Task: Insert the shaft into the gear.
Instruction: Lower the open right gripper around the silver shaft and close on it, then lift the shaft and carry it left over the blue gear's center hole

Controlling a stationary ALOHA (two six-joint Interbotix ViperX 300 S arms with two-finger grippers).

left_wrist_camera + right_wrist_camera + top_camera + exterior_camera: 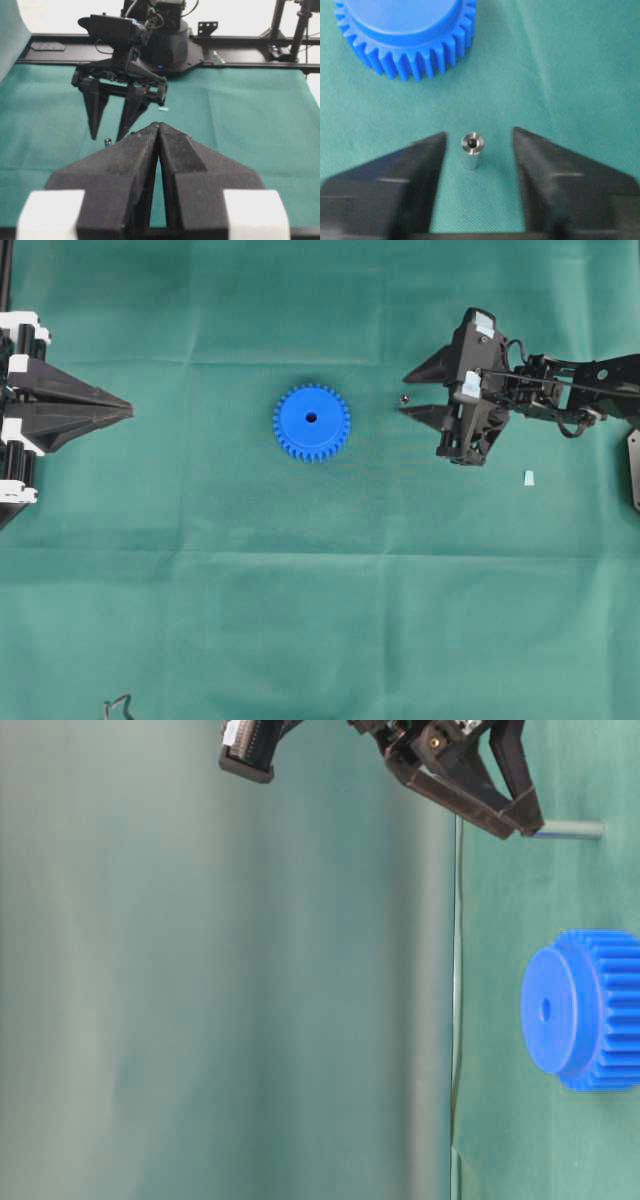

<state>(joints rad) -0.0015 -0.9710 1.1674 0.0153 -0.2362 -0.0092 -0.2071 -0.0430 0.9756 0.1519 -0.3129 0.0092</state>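
Shaft (470,150) stands upright on the tabletop (320,620) just beside the gear (311,422), between the parted, non-touching fingers of the right hand (479,145); uneven closing could likely topple the pin.

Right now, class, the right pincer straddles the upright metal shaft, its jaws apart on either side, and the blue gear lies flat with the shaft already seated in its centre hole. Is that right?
One thing is wrong: the shaft is not in the gear. The overhead view shows the gear's centre hole empty, and the right wrist view shows the shaft standing on the cloth between the right pincer jaws, apart from the gear. The rest holds.
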